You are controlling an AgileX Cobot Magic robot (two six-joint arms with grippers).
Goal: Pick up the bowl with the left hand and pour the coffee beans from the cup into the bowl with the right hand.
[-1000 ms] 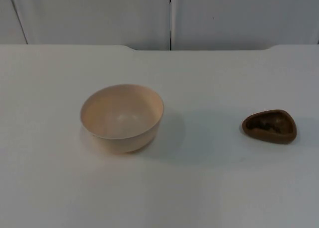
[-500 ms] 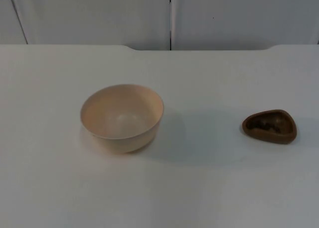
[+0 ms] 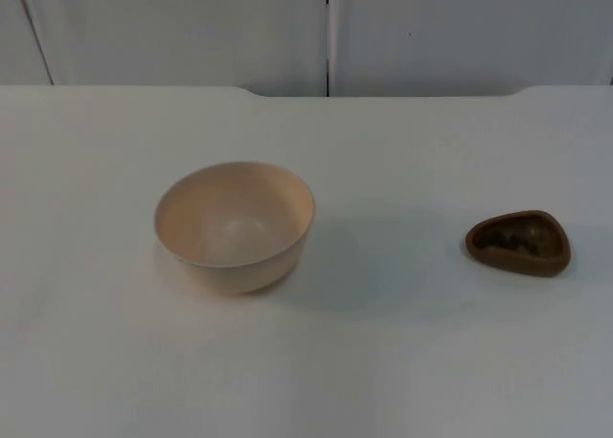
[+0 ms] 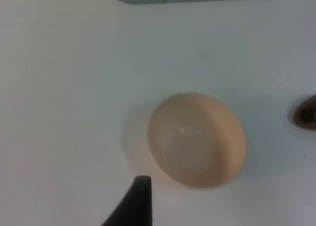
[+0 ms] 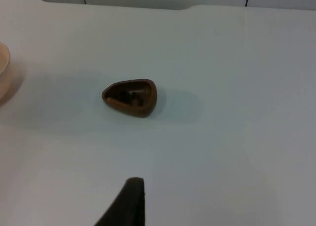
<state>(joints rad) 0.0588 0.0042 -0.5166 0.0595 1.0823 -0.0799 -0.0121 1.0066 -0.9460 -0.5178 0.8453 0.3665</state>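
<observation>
A pale peach bowl (image 3: 235, 229) stands upright and empty on the white table, left of centre. To its right, well apart, sits a small brown teardrop-shaped cup (image 3: 518, 242) with dark coffee beans inside. In the left wrist view my left gripper (image 4: 140, 199) hangs above the table a short way from the bowl (image 4: 196, 139), not touching it. In the right wrist view my right gripper (image 5: 129, 201) is held high over the table, some distance from the cup (image 5: 130, 97). Neither gripper holds anything that I can see.
The white table top (image 3: 402, 361) ends at a grey partition wall (image 3: 326, 31) at the back. Open table surface lies between the bowl and the cup and in front of both.
</observation>
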